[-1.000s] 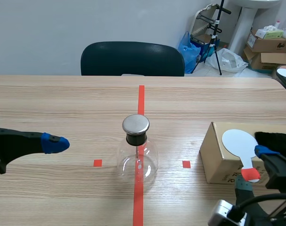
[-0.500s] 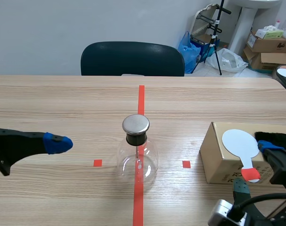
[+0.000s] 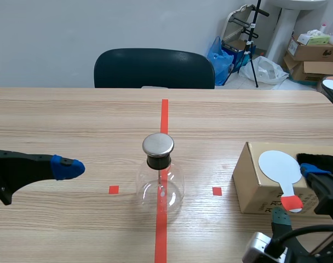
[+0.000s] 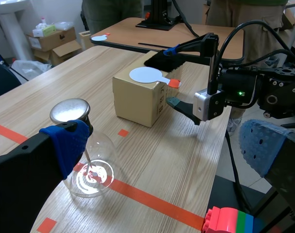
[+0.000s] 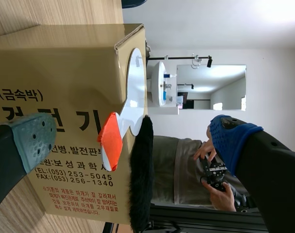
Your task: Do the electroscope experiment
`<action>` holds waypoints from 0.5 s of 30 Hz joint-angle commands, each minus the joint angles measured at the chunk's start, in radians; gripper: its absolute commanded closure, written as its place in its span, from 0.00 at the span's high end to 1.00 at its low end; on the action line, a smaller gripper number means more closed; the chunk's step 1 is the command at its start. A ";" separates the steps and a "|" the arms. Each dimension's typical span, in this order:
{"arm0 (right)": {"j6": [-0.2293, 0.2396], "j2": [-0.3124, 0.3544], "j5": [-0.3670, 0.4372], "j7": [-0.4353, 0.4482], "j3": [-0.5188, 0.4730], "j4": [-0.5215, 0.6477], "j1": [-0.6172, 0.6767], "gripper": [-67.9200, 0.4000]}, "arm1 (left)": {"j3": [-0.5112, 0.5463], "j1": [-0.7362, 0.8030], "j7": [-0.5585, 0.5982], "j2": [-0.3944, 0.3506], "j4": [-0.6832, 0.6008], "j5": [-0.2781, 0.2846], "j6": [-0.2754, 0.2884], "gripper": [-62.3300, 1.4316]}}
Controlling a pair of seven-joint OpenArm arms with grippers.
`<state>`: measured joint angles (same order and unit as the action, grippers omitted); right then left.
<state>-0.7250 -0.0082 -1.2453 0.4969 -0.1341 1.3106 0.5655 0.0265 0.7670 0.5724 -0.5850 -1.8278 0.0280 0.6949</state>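
Pale wood worktop (image 3: 73,118) runs out to a dark chair (image 3: 154,68) on its far side, with boxes and bags stacked at the far right of the room; at the middle, on the red tape line, stands the electroscope (image 3: 159,183), a round glass flask with a metal cap (image 3: 158,144); to its right sits a cardboard box (image 3: 254,189) with a white disc paddle (image 3: 278,164) lying flat on top, its orange-red handle (image 3: 291,204) jutting over the near edge beside a strip of black fur (image 3: 319,159); the left tool (image 3: 68,167) hangs well to the left of the flask, the right tool (image 3: 297,194) at the box's near right corner.

Left wrist view: the left tool's fingers stand wide apart and hold nothing; the flask lies ahead and toward one finger, untouched.

Right wrist view: the right tool is spread wide and empty, the handle and the fur both ahead, between its fingers, against the box face.

The step in hand looks like taking up the paddle; it would go best if the right tool closed on the orange-red handle alone, clear of the fur and the box edge, then lifted straight up with the disc level; pinching the fur along with it, or dragging the box, are the likely faults; the left tool should keep off the glass.
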 commanded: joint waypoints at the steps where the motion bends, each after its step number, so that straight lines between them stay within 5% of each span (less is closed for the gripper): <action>1: -0.058 0.008 0.009 -0.003 0.000 0.005 -0.006 1.00 | -0.004 0.000 0.011 0.002 -0.009 0.013 0.001 1.00; 15: -0.058 0.008 0.008 -0.003 0.000 0.005 -0.006 1.00 | -0.004 0.000 0.006 0.002 -0.009 0.006 0.001 1.00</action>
<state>-0.7250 -0.0082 -1.2453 0.4969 -0.1341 1.3106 0.5655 0.0265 0.7670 0.5652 -0.5850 -1.8278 0.0269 0.6949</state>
